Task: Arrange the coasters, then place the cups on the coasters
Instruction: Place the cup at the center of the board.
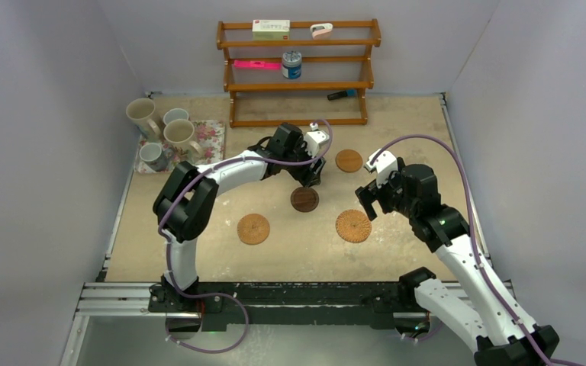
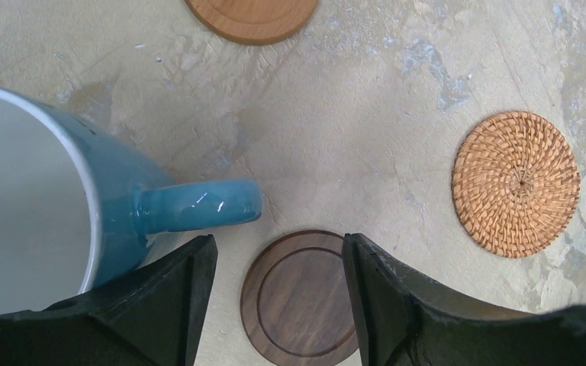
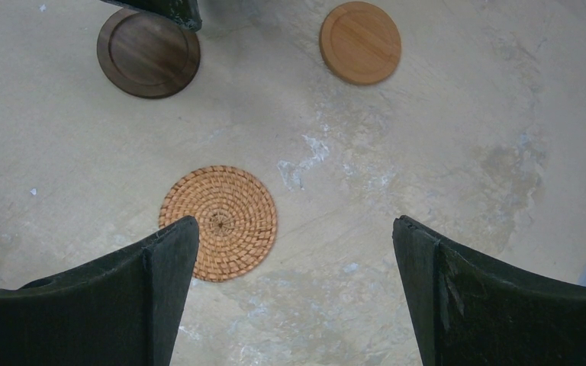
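Note:
Close at the left of the left wrist view stands a light blue cup (image 2: 114, 198), its handle (image 2: 198, 206) just beyond my left fingertip. My left gripper (image 2: 278, 240) (image 1: 309, 179) is open with nothing between its jaws; the dark brown coaster (image 2: 297, 297) (image 1: 304, 199) lies below the gap. My arm hides the blue cup in the top view. A smooth tan coaster (image 1: 349, 160) and two woven coasters (image 1: 253, 228) (image 1: 353, 226) lie on the table. My right gripper (image 3: 294, 221) (image 1: 368, 200) hangs open beside the right woven coaster (image 3: 218, 223).
Several cups (image 1: 181, 136) stand on and around a floral tray (image 1: 210, 137) at the back left. A wooden shelf (image 1: 297, 72) with a tin can (image 1: 291, 65) and small items stands against the back wall. Walls close in both sides.

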Robot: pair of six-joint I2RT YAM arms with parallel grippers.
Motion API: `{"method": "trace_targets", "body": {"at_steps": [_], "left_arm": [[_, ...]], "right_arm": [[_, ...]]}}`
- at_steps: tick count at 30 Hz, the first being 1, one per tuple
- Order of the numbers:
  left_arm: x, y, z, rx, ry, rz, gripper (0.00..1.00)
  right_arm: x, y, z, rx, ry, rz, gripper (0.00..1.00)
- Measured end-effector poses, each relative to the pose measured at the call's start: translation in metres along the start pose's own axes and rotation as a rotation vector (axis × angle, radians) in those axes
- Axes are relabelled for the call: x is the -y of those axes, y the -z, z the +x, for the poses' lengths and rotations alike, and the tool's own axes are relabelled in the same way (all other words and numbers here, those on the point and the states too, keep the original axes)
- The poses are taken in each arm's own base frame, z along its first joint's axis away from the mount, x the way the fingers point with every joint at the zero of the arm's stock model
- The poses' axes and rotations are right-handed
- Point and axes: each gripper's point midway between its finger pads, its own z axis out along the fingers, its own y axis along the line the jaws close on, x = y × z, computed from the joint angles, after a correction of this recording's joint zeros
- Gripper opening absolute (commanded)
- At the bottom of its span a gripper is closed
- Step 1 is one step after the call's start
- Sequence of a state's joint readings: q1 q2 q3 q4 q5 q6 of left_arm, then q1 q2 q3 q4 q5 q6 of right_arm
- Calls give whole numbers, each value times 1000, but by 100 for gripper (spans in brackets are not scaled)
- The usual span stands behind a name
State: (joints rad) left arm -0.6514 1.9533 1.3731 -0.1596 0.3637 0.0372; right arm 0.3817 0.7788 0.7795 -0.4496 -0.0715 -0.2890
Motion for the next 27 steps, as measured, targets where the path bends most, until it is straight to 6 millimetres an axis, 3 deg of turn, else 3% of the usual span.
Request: {"method": "trace_targets", "body": {"at_steps": [27], "left_arm": [[14,6,7,-23,-23,73,68]], "right_arm": [[-1,0,0,0,2,-3,99]]}}
